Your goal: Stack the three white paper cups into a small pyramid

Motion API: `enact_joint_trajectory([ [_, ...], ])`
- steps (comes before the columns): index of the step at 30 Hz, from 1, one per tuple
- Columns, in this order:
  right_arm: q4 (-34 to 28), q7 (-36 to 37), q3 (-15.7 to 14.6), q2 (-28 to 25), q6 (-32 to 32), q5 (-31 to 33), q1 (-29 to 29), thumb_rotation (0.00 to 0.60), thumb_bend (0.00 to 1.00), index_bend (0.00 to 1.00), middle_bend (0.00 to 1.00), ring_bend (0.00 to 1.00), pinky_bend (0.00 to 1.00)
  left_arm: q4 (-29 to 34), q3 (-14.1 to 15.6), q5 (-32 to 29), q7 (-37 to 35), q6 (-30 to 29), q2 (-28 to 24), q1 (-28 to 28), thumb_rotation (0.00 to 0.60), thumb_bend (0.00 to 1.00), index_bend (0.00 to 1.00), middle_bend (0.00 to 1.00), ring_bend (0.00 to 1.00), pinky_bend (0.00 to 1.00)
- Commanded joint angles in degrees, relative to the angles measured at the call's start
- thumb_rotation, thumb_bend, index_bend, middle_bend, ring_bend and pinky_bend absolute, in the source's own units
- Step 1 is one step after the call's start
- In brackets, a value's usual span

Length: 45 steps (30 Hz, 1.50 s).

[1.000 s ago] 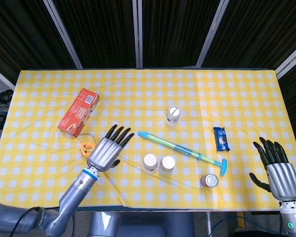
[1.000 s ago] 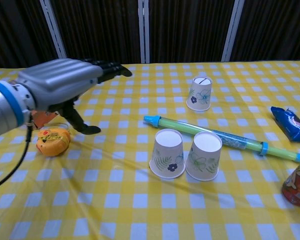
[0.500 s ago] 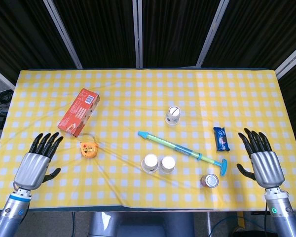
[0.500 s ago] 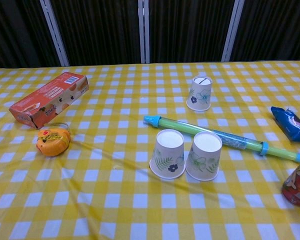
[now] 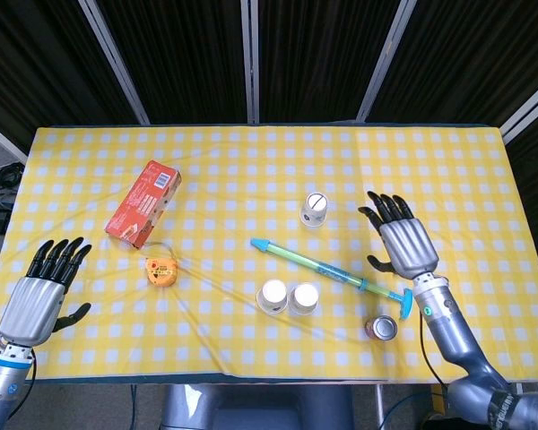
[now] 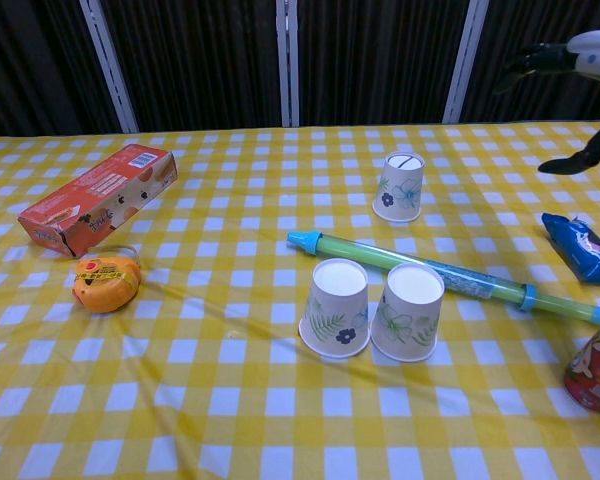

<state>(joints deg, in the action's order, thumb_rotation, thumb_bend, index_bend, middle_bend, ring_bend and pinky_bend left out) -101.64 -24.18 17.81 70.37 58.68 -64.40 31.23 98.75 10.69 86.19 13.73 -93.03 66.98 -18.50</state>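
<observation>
The right hand (image 5: 403, 244) hovers over the right part of the table with its fingers spread and nothing in it, roughly above the blue snack packet (image 6: 580, 247), which the head view hides beneath it. The left hand (image 5: 38, 303) hangs at the table's near left corner, likewise spread and empty, well apart from everything. The three white paper cups carry a printed pattern of leaves and flowers, and all stand upside down. Two of them, the left cup (image 5: 273, 295) and the right cup (image 5: 305, 297), sit side by side and touching, close to the near edge around the middle of the table. The third cup (image 5: 315, 210) stands alone nearer the centre, toward the far edge. Between it and the pair lies a long green and blue water squirter (image 5: 332, 271), slanting from the table's middle toward the near right corner, just behind the pair. A red can (image 5: 382, 328) sits by its handle end near the near edge. Over on the left half lie a red box (image 5: 143, 202) and, nearer, a small orange tape measure. A yellow checked tablecloth (image 5: 251, 170) covers the table.
</observation>
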Motion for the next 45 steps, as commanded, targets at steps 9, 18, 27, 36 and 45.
enact_joint_trajectory([
  [9,11.2,-7.9,3.0,9.1,-9.8,20.5,14.7,0.600,0.13,0.21,0.00,0.00,0.03,-1.0,-2.9,-0.1,-2.9,3.3,-1.2,1.2,0.600,0.21,0.00,0.00,0.00,0.00],
  [18,18.5,-10.7,1.2,12.1,-11.8,30.1,20.0,0.600,0.14,0.20,0.00,0.00,0.03,-1.0,-4.4,0.4,-4.0,4.6,-1.9,2.1,0.600,0.21,0.00,0.00,0.00,0.00],
  [27,24.4,-8.4,-0.6,15.2,-14.3,32.6,22.9,0.600,0.17,0.19,0.00,0.00,0.03,-1.2,-6.1,0.5,-4.6,6.4,-2.1,2.8,0.600,0.21,0.00,0.00,0.00,0.00],
  [36,30.0,-5.6,-0.9,18.9,-14.9,30.1,25.0,0.600,0.23,0.20,0.00,0.00,0.03,-1.4,-7.3,0.3,-5.2,8.0,-2.2,3.2,0.600,0.21,0.00,0.00,0.00,0.00],
  [45,35.2,-4.7,-1.0,21.4,-16.1,29.4,27.2,0.600,0.24,0.18,0.00,0.00,0.03,-1.6,-8.1,0.4,-5.6,9.3,-2.3,3.5,0.600,0.21,0.00,0.00,0.00,0.00],
])
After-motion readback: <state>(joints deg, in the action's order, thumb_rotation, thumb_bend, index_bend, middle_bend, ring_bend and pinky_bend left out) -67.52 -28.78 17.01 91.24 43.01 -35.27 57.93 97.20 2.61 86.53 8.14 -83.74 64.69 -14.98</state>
